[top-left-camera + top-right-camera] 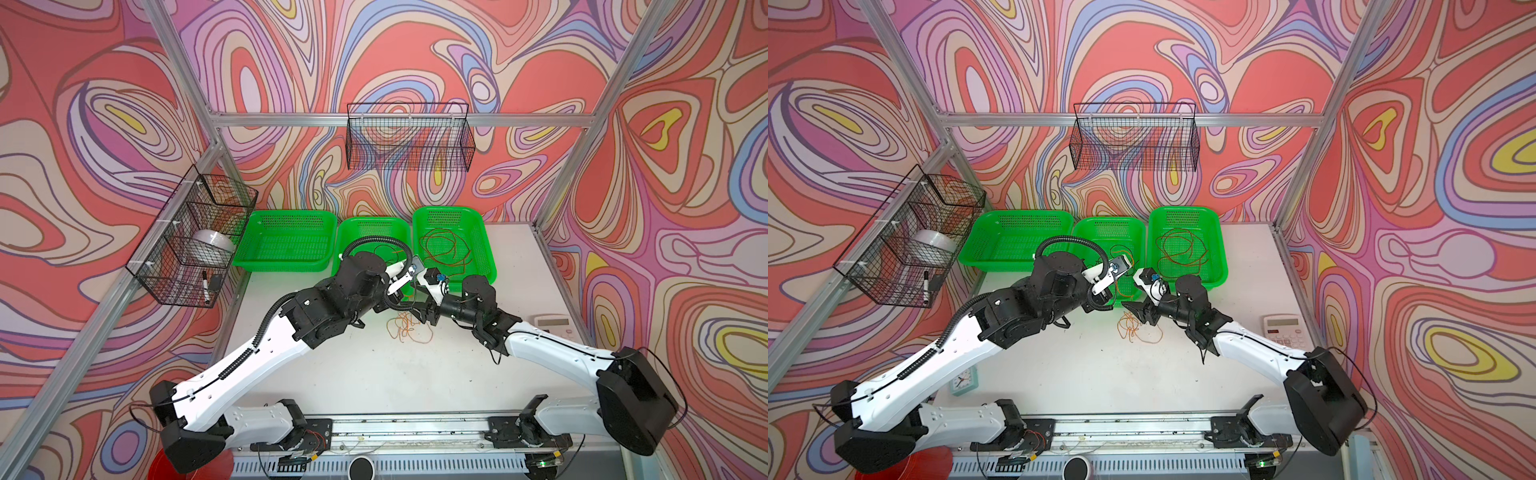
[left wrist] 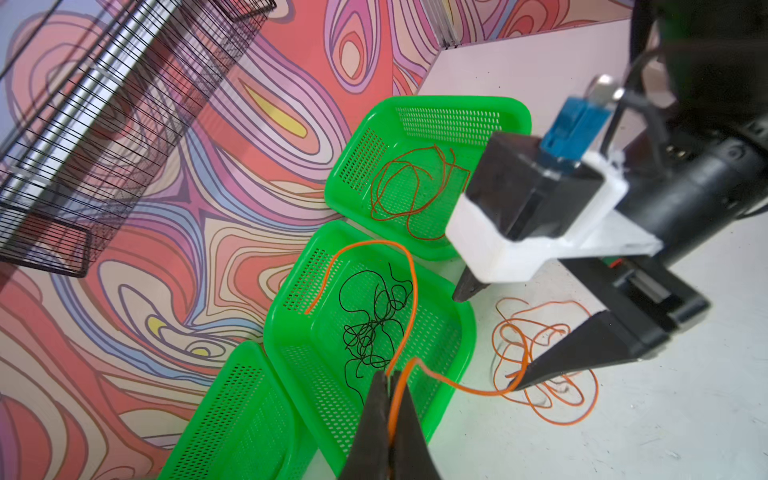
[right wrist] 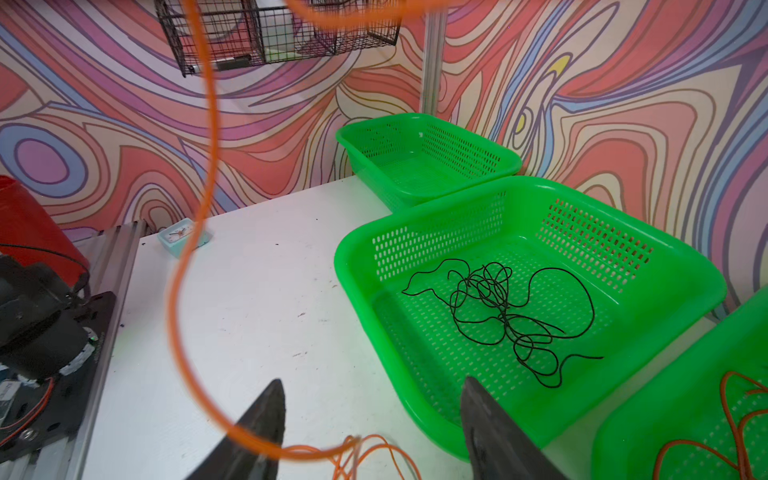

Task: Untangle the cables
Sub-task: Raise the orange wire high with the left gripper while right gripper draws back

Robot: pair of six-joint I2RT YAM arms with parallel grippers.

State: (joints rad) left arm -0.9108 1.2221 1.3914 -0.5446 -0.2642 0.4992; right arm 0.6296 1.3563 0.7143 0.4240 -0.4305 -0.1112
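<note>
the left gripper [image 2: 390, 376] is seen clamped shut on the orange cable [image 2: 414, 291], which is pinched between its dark fingers above the middle green basket [image 2: 461, 328]. from that grip one stretch is arched up over the basket. another stretch is led down across the basket's rim to a loose heap of loops on the white table [image 1: 374, 374], just in front of the baskets. the heap is shown between the two wrists in both top views.

the right gripper [image 3: 372, 382] is held with its jaws well apart and nothing is gripped between them. one of its fingers [image 3: 266, 411] is crossed by a blurred orange strand, and in the left wrist view a fingertip is touched by the cable at the edge of the heap.

the black cable [image 3: 505, 316] is left as a small tangle on the floor of the middle basket. the red cable [image 1: 446, 251] is laid in wide loops inside the right green basket [image 1: 446, 209].
</note>
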